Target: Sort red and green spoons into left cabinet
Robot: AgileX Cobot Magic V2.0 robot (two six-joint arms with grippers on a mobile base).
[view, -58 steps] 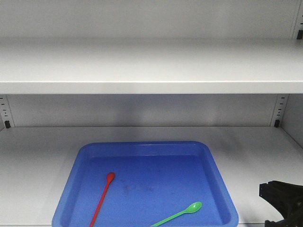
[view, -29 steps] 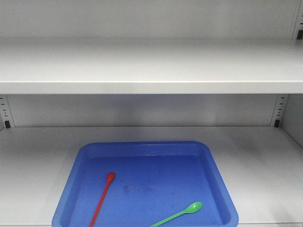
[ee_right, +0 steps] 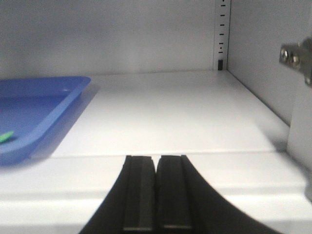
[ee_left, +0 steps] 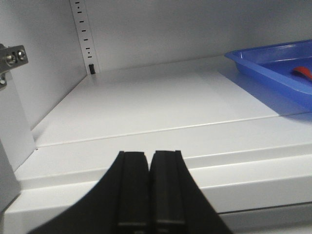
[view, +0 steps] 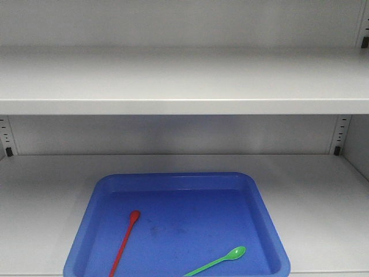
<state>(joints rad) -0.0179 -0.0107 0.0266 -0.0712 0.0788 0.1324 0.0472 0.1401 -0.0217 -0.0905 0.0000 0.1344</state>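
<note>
The red spoon (view: 125, 241) and the green spoon (view: 218, 261) lie apart in a blue tray (view: 262, 203) on the lower shelf of the grey cabinet (view: 184, 81). The red one is at the tray's left, the green one at its front right. My left gripper (ee_left: 150, 155) is shut and empty, held low before the shelf's front edge, left of the tray (ee_left: 253, 63); a bit of red spoon (ee_left: 303, 72) shows there. On the other side my right gripper (ee_right: 156, 158) is shut and empty, right of the tray (ee_right: 58, 105); a green spoon tip (ee_right: 5, 137) shows.
An upper shelf (view: 184, 107) overhangs the tray's shelf. Slotted uprights with black clips (view: 7, 151) (view: 337, 150) stand at the back corners. Metal door hinges (ee_left: 12, 56) (ee_right: 295, 56) jut out beside each gripper at the cabinet's side walls.
The right gripper, seen at the lower right of the front view a second ago, has drawn back out of that view. The spoons and tray have not moved.
</note>
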